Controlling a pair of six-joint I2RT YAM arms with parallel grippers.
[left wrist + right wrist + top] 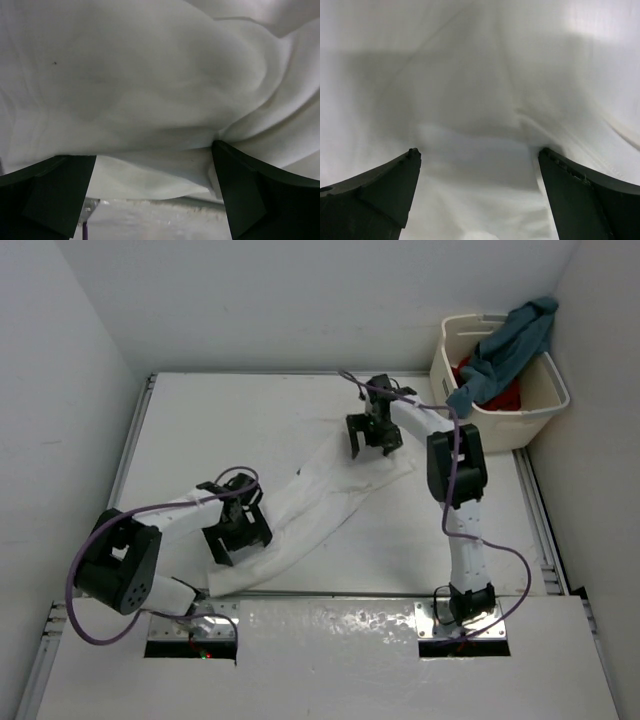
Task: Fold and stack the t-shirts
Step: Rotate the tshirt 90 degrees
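The white t-shirt [320, 495] is being spanned end to end, lying directly beneath the left fingers [50, 192] and right fingers [375, 192], both pairs spread apart.

The left hand [238, 532] hangs low, fingers spread wide; the right hand [372, 437] reaches farther out, equally wide.

I see white arm links [462, 540], black joints [457, 465], looping purple cables [68, 595], a matte-black left gripper [243, 543] and right gripper [373, 448].
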